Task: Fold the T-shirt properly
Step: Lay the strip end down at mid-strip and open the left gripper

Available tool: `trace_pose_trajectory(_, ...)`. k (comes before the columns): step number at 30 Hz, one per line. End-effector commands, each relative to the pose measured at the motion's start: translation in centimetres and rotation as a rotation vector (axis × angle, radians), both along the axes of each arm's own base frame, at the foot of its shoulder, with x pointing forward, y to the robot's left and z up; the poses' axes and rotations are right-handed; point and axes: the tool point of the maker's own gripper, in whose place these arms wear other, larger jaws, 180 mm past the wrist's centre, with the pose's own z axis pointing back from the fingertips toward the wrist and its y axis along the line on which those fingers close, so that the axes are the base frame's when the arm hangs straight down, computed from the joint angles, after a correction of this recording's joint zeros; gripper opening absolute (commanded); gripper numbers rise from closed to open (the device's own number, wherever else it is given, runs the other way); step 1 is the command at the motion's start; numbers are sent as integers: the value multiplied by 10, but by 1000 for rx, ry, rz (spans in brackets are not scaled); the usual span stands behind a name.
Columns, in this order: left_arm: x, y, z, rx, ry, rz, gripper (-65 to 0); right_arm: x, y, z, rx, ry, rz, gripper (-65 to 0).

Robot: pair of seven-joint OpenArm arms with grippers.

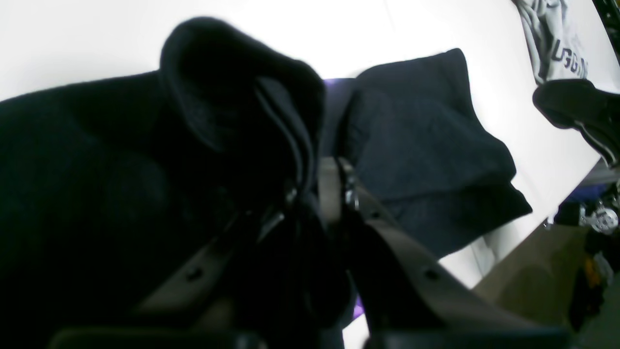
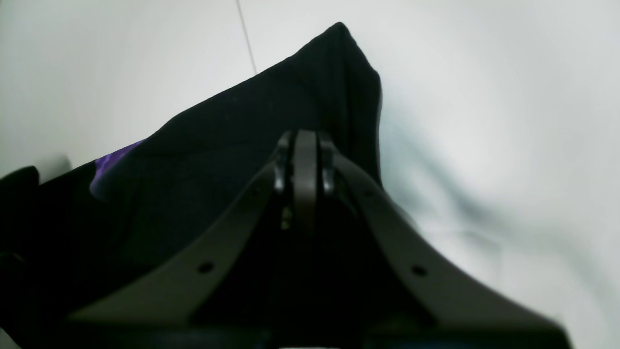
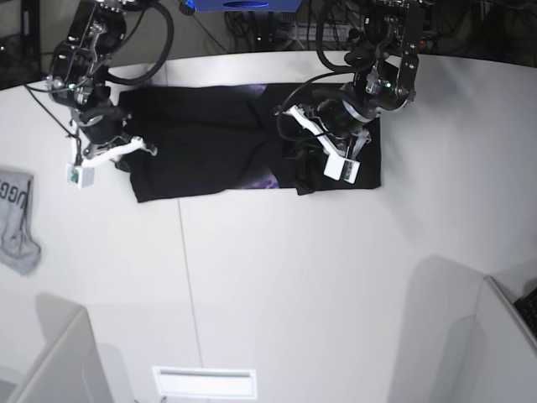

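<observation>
The black T-shirt (image 3: 210,134) lies spread across the far side of the white table (image 3: 277,277), with a purple print (image 3: 264,180) showing at a fold. My left gripper (image 3: 295,144) is shut on a bunched fold of the shirt (image 1: 232,97) at its right part; its fingertips (image 1: 329,189) pinch the cloth, and a folded part (image 1: 426,145) lies beyond. My right gripper (image 3: 134,151) is at the shirt's left edge. In the right wrist view its jaws (image 2: 305,145) are closed on black cloth (image 2: 242,145) that rises to a peak.
A small grey cloth with lettering (image 3: 17,220) lies at the table's left edge; it also shows in the left wrist view (image 1: 557,43). A table seam (image 3: 189,277) runs toward the front. Cables and equipment (image 3: 252,25) stand behind the table.
</observation>
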Motion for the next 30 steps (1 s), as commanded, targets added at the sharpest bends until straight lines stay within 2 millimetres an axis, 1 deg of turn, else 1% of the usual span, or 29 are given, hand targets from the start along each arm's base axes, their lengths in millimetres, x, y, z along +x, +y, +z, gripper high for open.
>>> trace_pose_trajectory(1, 5, -2, 9, -19, -31, 3, -650, 7, -3, 10, -3, -45, -8, -650)
trace_pose_trajectory(10, 4, -2, 8, -20, -28, 1, -650, 8, -3, 11, -3, -47, -8, -650)
trace_pose_trajectory(17, 4, -3, 8, -20, -26, 0, -650, 6, -3, 1, 8, -20, -12, -650)
trace_pose_trajectory(23, 4, -3, 8, -25, -25, 0, -650, 7, -3, 1, 8, -21, -12, -650)
trace_pose_trajectory(24, 4, -3, 8, -25, -25, 0, -629, 7, -3, 1, 8, -23, -12, -650)
trace_pose_trajectory(26, 3, -4, 8, -25, -25, -1, -527, 8, -3, 2, 8, -24, -13, -650)
trace_pose_trajectory(30, 0, -23, 11, -38, -33, -59, -290, 8, -3, 2, 8, -24, -13, -650)
